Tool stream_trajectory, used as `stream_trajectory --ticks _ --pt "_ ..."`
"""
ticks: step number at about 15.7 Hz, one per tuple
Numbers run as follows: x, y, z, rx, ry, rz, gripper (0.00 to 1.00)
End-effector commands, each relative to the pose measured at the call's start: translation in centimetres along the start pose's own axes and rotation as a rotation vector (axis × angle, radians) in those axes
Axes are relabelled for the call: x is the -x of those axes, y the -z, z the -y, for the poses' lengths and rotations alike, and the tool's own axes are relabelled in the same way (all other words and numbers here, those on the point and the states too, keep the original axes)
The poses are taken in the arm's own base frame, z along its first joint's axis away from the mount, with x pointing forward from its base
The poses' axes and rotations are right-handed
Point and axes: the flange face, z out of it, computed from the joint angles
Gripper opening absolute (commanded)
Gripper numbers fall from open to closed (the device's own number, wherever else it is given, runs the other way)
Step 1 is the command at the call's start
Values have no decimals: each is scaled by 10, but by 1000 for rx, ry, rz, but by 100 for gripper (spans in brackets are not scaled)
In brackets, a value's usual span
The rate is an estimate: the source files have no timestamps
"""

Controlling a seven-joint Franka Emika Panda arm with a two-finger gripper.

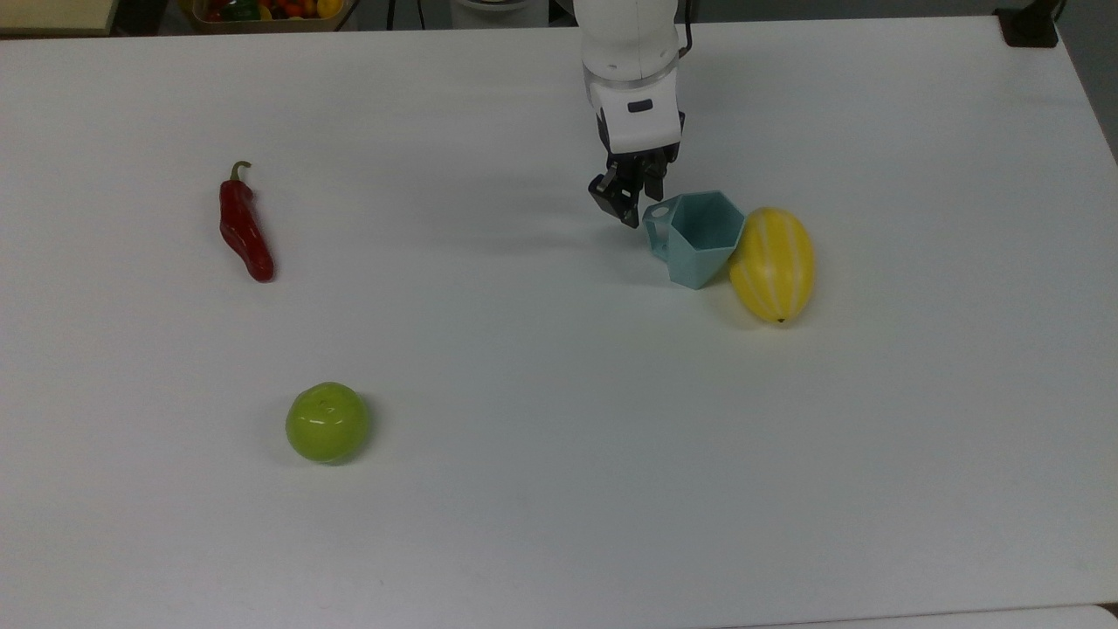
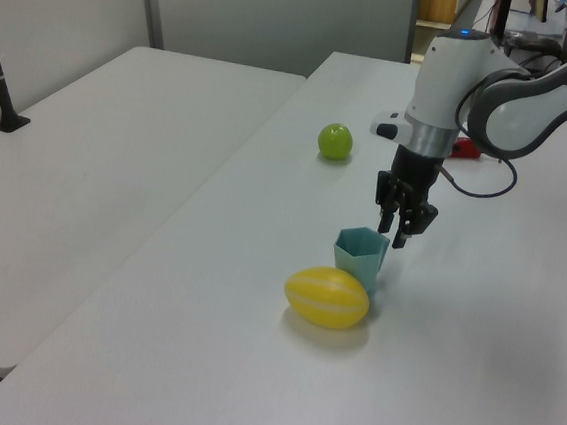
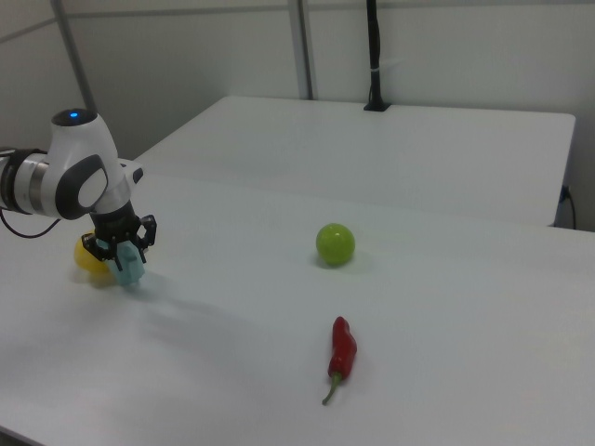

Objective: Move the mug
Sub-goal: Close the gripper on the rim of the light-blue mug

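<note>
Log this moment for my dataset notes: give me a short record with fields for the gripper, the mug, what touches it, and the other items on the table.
gripper: open, above the table just at the top view's left of the mug's handle
mug: light teal faceted mug, upright, not gripped
mug contact: leans against the yellow striped melon on the top view's right
other items: red chili pepper; green apple, both apart from the mug
surface: white table

Matt pale teal faceted plastic mug (image 1: 699, 234), smooth glossy yellow striped melon (image 1: 772, 264), shiny green round fruit (image 1: 327, 422), glossy wrinkled red chilli pepper (image 1: 244, 227), smooth matt white bench (image 1: 559, 489), glossy white plastic arm casing with matt black end effector (image 1: 633, 200)
</note>
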Motion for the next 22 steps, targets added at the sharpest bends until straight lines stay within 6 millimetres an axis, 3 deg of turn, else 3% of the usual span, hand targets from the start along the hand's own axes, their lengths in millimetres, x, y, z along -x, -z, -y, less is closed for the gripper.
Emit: stream_trajectory --ticks 1,7,10,11,17,22 --pt "-5 -5 0 15 21 -25 45" --pt "-7 -5 5 9 -29 -23 23" --pt "-7 -6 7 4 -27 -19 2" --pt "-6 -6 6 3 -29 -16 0" --pt "-5 3 4 7 -57 -25 0" --pt "-1 38 0 11 -83 -39 0"
